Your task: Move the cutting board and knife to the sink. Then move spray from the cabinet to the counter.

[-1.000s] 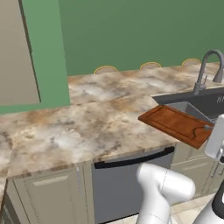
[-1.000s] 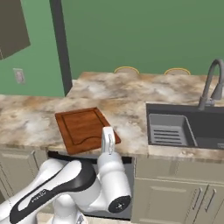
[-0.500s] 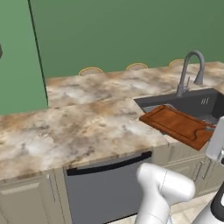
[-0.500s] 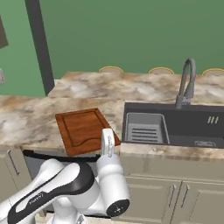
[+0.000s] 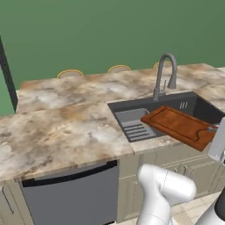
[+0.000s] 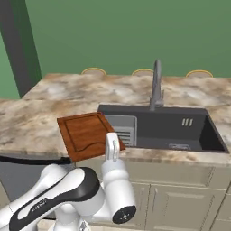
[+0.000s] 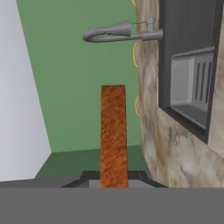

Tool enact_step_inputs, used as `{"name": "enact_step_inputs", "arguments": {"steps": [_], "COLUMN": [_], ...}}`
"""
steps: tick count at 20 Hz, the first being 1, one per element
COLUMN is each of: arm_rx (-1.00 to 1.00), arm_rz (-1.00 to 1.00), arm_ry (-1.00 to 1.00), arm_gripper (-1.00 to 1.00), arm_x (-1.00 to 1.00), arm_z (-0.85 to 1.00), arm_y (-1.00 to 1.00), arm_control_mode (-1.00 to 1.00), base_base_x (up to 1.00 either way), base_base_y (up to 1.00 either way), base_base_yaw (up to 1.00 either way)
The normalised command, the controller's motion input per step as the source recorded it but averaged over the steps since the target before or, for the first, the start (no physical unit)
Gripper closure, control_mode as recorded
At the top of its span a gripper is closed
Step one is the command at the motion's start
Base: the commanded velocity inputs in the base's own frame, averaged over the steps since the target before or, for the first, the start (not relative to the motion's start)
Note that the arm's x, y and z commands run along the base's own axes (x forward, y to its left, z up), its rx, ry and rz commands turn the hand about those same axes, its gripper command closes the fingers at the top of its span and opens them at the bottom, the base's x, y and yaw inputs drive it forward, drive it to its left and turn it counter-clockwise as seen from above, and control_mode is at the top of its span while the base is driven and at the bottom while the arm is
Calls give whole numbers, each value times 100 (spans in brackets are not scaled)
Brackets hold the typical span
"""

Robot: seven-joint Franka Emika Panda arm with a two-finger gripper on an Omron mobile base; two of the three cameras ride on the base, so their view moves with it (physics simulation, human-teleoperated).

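My gripper [image 6: 111, 145] is shut on the near edge of the reddish-brown cutting board [image 6: 87, 134], which is held flat a little above the counter [image 6: 27, 122]. In the left base view the cutting board [image 5: 179, 125] reaches over the front part of the dark grey sink [image 5: 198, 105]. From the right, the board covers the front left corner of the sink [image 6: 171, 128]. The hand view shows the cutting board [image 7: 113, 135] edge-on, rising from my gripper [image 7: 113, 181], with the sink [image 7: 188, 43] to the right. The knife and spray are out of view.
A grey curved faucet [image 5: 163, 74] stands behind the basin, faucet [image 6: 156, 85]. A ribbed drain rack [image 5: 134, 125] lies in the sink's left part. Yellow-rimmed stools stand behind the counter. A dark dishwasher front [image 5: 66, 193] sits under the counter [image 5: 61, 127].
The whole scene has slid left in both base views: the base has driven right along the counter, and the sink now lies ahead. The board stays in my grip.
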Motion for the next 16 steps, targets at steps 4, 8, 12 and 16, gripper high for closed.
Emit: {"name": "enact_step_inputs", "arguments": {"steps": [4, 8, 12, 16], "arm_rx": [0, 0, 0, 0], "arm_rz": [0, 0, 0, 0], "arm_ry": [0, 0, 0, 0], "arm_gripper": [100, 100, 100, 100], "arm_x": [0, 0, 0, 0], "arm_z": [0, 0, 0, 0], "arm_y": [0, 0, 0, 0], "arm_control_mode": [100, 100, 100, 100], "base_base_x": [23, 25, 26, 28], "base_base_y": [-74, -74, -73, -66], "base_base_yaw": [0, 0, 0, 0]}}
